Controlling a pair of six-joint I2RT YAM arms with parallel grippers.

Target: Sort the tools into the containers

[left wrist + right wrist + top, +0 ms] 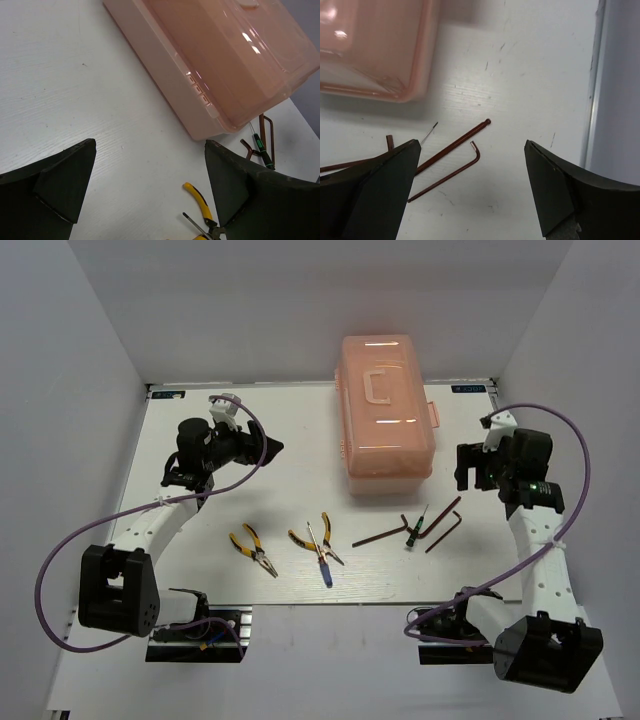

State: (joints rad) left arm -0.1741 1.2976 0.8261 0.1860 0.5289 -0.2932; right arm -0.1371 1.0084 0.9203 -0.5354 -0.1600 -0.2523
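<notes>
The salmon-pink toolbox point(388, 415) stands shut at the back middle, handle on its lid; it also shows in the left wrist view point(225, 60) and the right wrist view point(370, 45). Two yellow-handled pliers point(254, 551) point(322, 537), a blue-handled screwdriver point(322, 562), a small green-black tool point(417, 528) and dark hex keys point(444, 524) point(447, 172) lie in front of it. My left gripper point(270, 448) is open and empty, left of the box. My right gripper point(468, 468) is open and empty, right of the box, above the hex keys.
White walls enclose the table on the left, back and right. The table's right edge strip point(594, 80) runs close to my right gripper. Purple cables loop from both arms.
</notes>
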